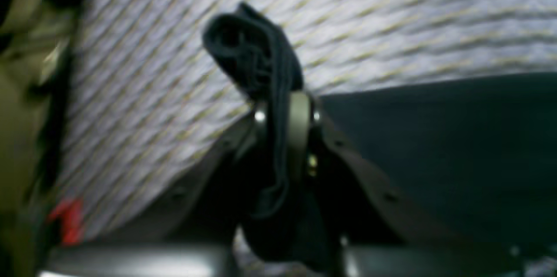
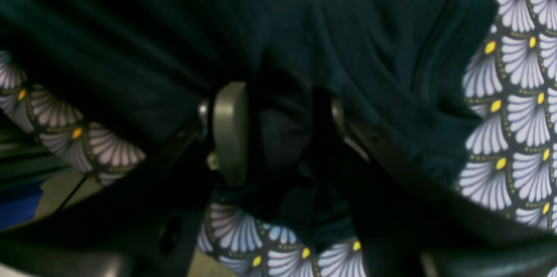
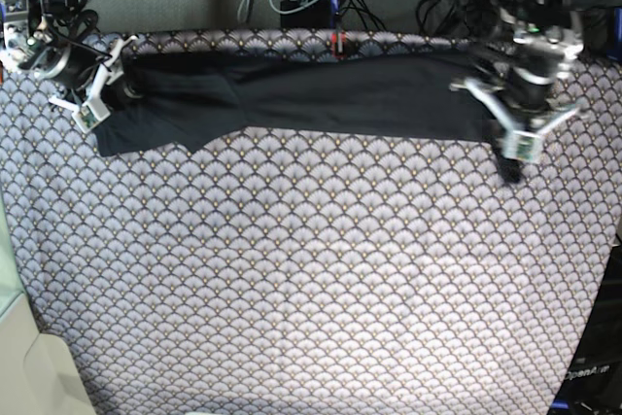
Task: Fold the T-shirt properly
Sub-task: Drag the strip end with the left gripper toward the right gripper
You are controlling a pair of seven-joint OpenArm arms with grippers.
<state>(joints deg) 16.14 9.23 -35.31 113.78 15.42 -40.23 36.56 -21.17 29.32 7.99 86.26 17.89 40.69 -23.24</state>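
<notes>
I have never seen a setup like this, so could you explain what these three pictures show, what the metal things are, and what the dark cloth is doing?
This is a robot with two arms working over a table. The overhead picture shows a patterned tablecloth with a dark T-shirt stretched along its far edge. The other two pictures come from small cameras on the arms' wrists, looking down their pincers. The left gripper, on the right in the overhead picture, is pinched shut on a bunched bit of the T-shirt, seen close up in its own camera. The right gripper, at the other end, has fabric gathered between its fingers. Together they hold the shirt by both ends.
</notes>
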